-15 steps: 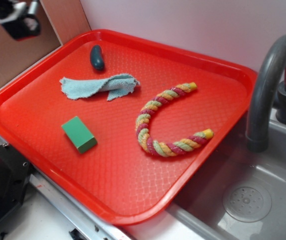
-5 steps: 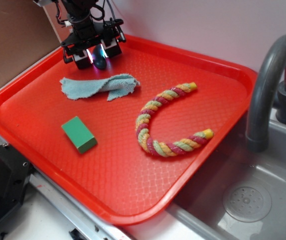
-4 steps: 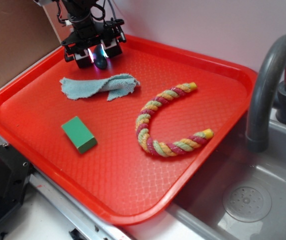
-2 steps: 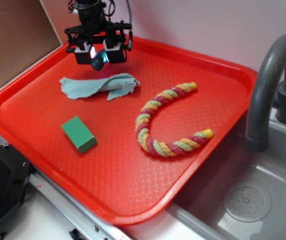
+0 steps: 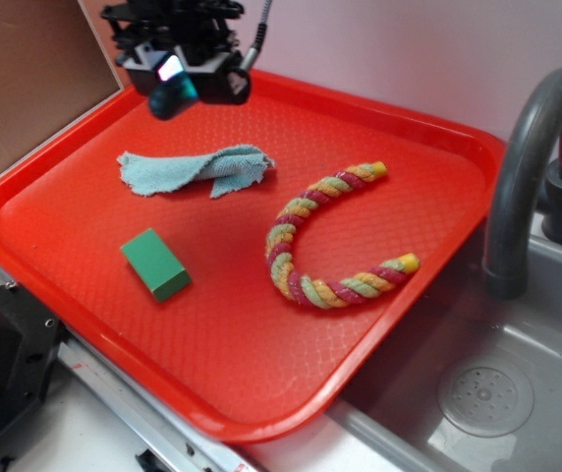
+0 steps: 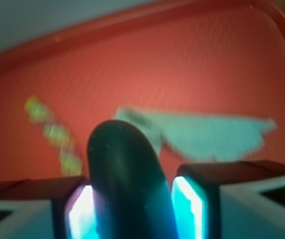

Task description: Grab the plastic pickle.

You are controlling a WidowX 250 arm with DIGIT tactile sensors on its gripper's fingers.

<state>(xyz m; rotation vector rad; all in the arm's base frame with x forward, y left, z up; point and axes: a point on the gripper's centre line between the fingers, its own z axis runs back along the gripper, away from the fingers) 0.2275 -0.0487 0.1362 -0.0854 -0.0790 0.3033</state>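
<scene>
Squeezing the plastic pickle [image 5: 172,95] tight between both fingers of the gripper [image 5: 176,81], holding it up in the air over the far corner of the red tray [image 5: 261,413], above the blue cloth [image 5: 195,167].

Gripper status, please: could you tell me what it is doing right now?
Gripper: closed on the pickle, held above the red tray.

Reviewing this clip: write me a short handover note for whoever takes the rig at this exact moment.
Hand: shut on the plastic pickle, which is clamped between both fingers and lifted clear of the red tray, near its far-left corner.
On the tray, untouched: blue cloth, green block, rope toy.
Done: the pickle is grabbed and raised.
Left: nothing but keeping the grip; the pickle sticks out well beyond the fingers, so move gently.
</scene>
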